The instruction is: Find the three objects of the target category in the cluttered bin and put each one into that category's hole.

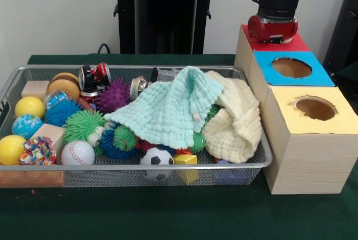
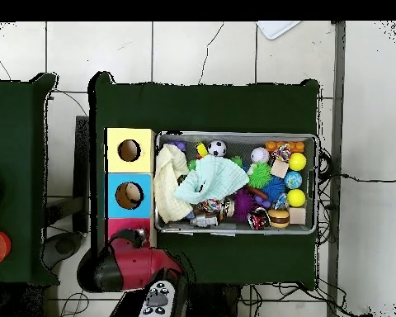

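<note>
The silver wire mesh bin (image 1: 267, 156) sits on the green table, full of balls, blocks and two cloths. No plush tiger or monkey shows in it. They may lie under the cloths. The pale wooden box (image 1: 305, 161) stands right of the bin. My arm's red wrist and gripper (image 1: 272, 29) hang straight over its far red section (image 1: 297, 44) and hide the red hole. In the overhead view the gripper (image 2: 129, 239) covers the red section (image 2: 119, 224) beside the bin (image 2: 234, 134). Something tan shows inside the blue hole (image 2: 130, 196).
A mint cloth (image 1: 168, 108) and a cream cloth (image 1: 235, 125) cover the bin's right half. Spiky balls (image 1: 83, 125), a baseball (image 1: 78, 153), a soccer ball (image 1: 156, 160), yellow balls (image 1: 29, 106) and wooden blocks (image 1: 51, 133) fill the left. The blue (image 1: 291, 67) and yellow (image 1: 315, 108) holes are uncovered.
</note>
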You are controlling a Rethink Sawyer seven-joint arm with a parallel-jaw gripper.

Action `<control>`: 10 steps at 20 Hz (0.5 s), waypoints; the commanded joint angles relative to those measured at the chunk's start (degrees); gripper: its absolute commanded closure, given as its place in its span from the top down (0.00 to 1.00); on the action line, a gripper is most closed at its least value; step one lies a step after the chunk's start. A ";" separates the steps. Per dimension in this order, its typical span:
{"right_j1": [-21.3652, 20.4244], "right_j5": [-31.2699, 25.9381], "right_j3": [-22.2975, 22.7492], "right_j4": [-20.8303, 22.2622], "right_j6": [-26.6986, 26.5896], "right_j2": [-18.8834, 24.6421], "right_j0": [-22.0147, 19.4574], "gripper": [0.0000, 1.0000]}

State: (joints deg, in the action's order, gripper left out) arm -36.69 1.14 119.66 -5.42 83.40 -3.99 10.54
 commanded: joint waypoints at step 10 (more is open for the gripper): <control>-18.65 -31.69 -0.41 -2.95 11.17 0.40 -4.24 0.00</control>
State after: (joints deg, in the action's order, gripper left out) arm -46.30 -18.24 121.19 -5.48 83.38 -3.39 8.09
